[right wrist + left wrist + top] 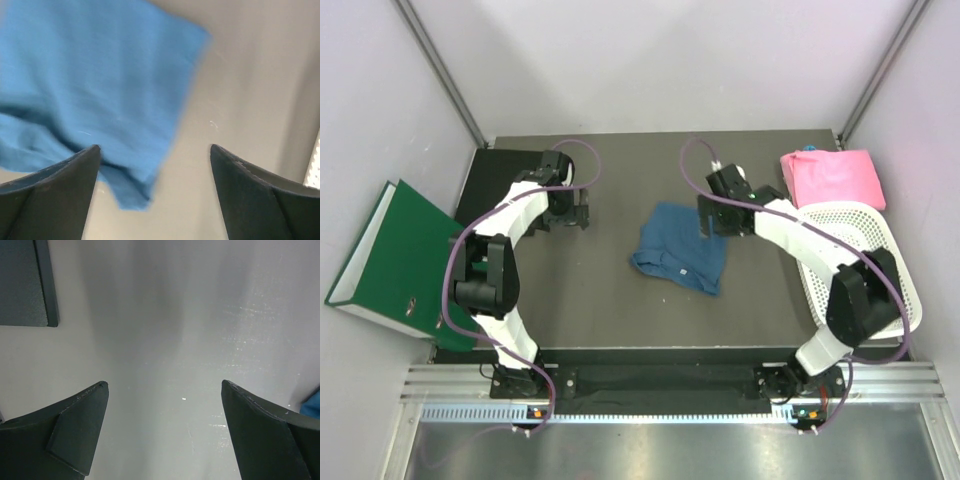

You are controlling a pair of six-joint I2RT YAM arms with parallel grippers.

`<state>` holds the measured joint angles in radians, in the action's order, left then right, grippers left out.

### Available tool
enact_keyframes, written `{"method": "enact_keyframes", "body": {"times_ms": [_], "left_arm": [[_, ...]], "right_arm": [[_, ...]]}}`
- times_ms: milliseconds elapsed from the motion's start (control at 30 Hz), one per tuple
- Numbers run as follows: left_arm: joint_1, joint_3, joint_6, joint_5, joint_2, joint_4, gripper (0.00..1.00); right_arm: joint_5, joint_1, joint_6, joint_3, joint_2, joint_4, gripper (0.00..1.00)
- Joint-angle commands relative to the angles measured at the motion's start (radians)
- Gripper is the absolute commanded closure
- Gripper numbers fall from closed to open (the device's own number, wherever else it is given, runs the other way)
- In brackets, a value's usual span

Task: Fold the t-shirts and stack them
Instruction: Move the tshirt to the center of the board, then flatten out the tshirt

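Teal t-shirt (680,252) rumpled, right gripper (706,222) spread wide

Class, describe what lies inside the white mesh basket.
Only bare mesh shows inside the basket. The pink t-shirt lies at its far end, apparently outside it. The right arm crosses the basket's left side and covers that part.

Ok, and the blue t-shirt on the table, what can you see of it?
The blue t-shirt is soft teal-blue cloth, folded into a rough, rumpled rectangle, with a small white label towards its near edge. It lies flat on the dark table, a little right of centre. The right gripper hangs at its far right corner with jaws open, clamping nothing. It does not touch the cloth.
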<state>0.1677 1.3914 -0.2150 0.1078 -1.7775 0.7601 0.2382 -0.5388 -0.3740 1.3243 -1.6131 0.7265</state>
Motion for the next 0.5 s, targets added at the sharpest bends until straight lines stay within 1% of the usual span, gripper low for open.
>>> {"method": "enact_keyframes", "body": {"times_ms": [0,33,67,233,467], "left_arm": [[0.006,0.031,-0.011,-0.025,0.021,-0.015,0.01],[0.006,0.031,-0.009,-0.029,0.020,-0.015,0.01],[0.006,0.031,-0.006,-0.034,0.017,-0.016,0.01],[0.006,0.035,0.002,-0.045,0.009,-0.012,0.01],[0.009,0.044,0.000,-0.062,0.007,-0.011,0.01]], "right_arm": [[0.079,0.088,-0.092,-0.210,0.100,-0.002,0.70],[0.078,0.105,-0.127,-0.243,0.111,-0.007,0.96],[0.073,0.140,-0.138,-0.299,0.119,-0.012,1.00],[0.088,0.226,-0.184,-0.399,0.108,-0.004,1.00],[0.222,0.321,-0.206,-0.416,0.062,0.068,1.00]]}}
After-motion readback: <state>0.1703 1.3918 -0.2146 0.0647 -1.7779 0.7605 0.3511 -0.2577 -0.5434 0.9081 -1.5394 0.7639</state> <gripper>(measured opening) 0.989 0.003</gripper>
